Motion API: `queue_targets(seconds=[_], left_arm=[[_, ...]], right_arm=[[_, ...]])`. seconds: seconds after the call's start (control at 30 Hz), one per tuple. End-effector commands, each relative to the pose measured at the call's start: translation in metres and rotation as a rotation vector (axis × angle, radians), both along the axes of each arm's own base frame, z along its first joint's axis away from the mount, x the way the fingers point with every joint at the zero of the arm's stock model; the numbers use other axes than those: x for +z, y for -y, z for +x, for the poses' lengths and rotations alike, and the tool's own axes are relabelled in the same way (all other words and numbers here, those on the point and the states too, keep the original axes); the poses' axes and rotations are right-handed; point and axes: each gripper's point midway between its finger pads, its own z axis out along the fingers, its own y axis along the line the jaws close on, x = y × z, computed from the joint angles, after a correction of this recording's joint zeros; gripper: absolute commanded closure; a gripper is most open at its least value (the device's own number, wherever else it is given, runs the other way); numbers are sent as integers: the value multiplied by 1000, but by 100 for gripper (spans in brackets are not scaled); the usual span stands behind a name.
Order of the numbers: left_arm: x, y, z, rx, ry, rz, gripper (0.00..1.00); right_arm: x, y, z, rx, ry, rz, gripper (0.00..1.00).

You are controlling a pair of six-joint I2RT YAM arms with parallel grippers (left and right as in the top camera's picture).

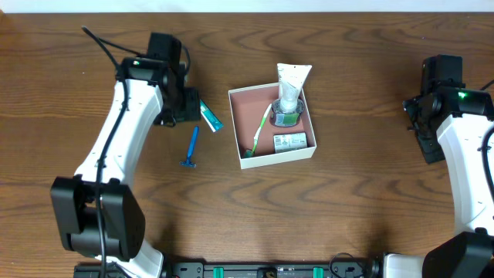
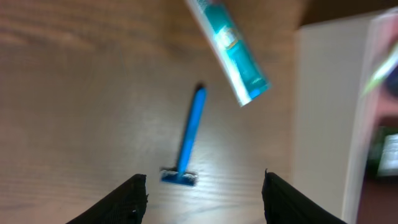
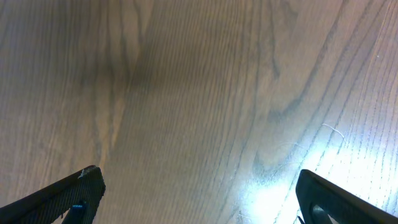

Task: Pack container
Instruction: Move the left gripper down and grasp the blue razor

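Your left gripper is hovering empty, jaws parted, by the blue razor; the container is sitting nearby on its right, mid-table. Your right gripper is gaping wide, well apart.

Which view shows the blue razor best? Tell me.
Left wrist: the blue razor lies whole and large, though slightly blurred. Overhead shows it small, outside the container. Right wrist misses it.

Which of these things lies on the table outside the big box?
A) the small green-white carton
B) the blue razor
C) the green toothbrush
B: the blue razor lies left of the container, outside it, while the toothbrush and carton sit inside it.
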Motion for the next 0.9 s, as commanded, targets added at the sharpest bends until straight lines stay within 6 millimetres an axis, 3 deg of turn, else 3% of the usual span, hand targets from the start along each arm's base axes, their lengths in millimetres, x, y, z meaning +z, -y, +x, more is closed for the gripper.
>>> queue_targets(seconds=[0.0, 0.37, 0.73, 0.8, 0.87], left_arm=[[-30, -13, -17, -29, -84, 74, 39], [-98, -18, -51, -27, -137, 73, 39], [-119, -18, -55, -63, -108, 70, 40], [-119, -17, -53, -64, -100, 69, 50], [-119, -17, -51, -63, -93, 66, 66]], right_arm=[[1, 4, 0, -1, -5, -15, 1], [1, 4, 0, -1, -5, -15, 1], [1, 4, 0, -1, -5, -15, 1], [1, 4, 0, -1, -5, -15, 1], [1, 4, 0, -1, -4, -15, 1]])
